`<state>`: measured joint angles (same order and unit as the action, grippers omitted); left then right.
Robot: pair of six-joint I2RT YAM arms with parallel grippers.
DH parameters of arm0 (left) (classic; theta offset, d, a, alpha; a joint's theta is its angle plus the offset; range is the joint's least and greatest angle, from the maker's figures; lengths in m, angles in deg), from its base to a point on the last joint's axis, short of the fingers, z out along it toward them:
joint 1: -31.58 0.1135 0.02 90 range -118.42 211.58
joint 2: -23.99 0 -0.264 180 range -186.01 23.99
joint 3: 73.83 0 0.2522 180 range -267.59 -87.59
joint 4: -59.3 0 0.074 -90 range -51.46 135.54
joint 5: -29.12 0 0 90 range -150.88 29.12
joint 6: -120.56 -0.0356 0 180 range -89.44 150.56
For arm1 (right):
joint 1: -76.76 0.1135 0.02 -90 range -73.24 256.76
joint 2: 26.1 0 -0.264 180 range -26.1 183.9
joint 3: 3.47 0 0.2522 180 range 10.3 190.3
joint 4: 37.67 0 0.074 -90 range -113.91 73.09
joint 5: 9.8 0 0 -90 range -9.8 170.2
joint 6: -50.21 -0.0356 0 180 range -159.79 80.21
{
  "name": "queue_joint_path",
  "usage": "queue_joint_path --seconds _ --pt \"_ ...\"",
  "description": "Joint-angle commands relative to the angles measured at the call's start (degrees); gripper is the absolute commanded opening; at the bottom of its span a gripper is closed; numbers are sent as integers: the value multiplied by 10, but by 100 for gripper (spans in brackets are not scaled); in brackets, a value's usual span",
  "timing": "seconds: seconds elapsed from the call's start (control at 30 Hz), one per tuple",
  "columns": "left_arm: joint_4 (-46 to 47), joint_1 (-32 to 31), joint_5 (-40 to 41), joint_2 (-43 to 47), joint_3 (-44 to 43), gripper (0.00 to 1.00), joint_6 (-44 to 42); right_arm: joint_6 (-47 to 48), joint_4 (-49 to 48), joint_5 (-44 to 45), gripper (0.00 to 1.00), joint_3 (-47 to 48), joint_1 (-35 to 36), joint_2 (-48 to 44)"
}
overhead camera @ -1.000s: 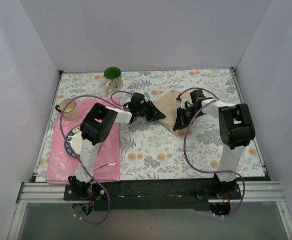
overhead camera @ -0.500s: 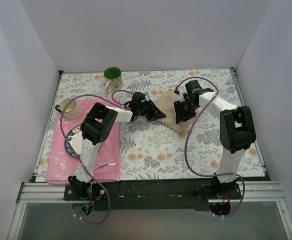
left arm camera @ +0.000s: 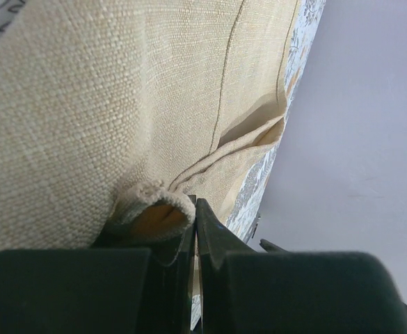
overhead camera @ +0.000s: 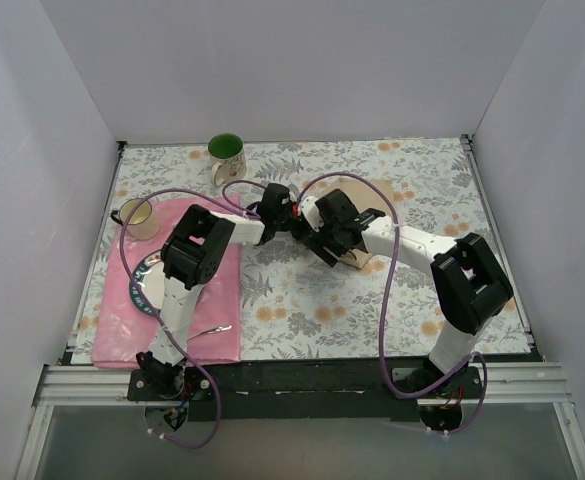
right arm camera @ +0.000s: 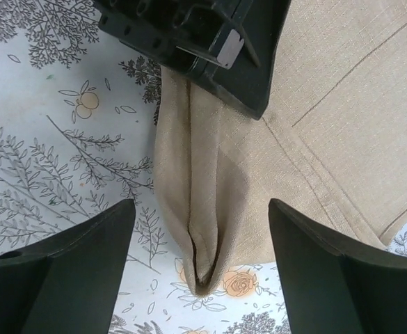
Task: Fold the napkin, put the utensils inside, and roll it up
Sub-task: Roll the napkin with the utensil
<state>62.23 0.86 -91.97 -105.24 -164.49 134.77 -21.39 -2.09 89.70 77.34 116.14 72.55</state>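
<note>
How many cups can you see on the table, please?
2: a green-lined mug at the far edge, and a yellowish cup at the far left corner of the pink placemat. Others may be hidden.

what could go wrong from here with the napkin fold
1. The left gripper pinches only a small bunched corner of the plain tan cloth napkin; a tug might slip it free.
2. The open right gripper straddles the napkin's ridge right over the grey-and-orange floral tablecloth; closing low might catch that too.
3. Both grippers sit very close together, so they could bump.
</note>
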Motion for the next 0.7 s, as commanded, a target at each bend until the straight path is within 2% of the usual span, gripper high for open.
queue_joint_path --seconds 0.0,0.27,0.43,0.5,0.67 --pt "-69 10 17 -25 16 0 -21 37 -75 30 86 -10 3 14" --pt "-66 12 9 -30 11 0 -17 60 -112 -4 86 -15 0 54" --pt "-67 12 4 -29 7 0 -18 51 -99 -30 81 4 -9 84" --pt "-64 12 3 -26 8 0 -18 39 -93 -42 75 6 -22 90" --pt "-61 12 -8 -23 4 0 -18 31 -81 -83 71 4 -52 102"
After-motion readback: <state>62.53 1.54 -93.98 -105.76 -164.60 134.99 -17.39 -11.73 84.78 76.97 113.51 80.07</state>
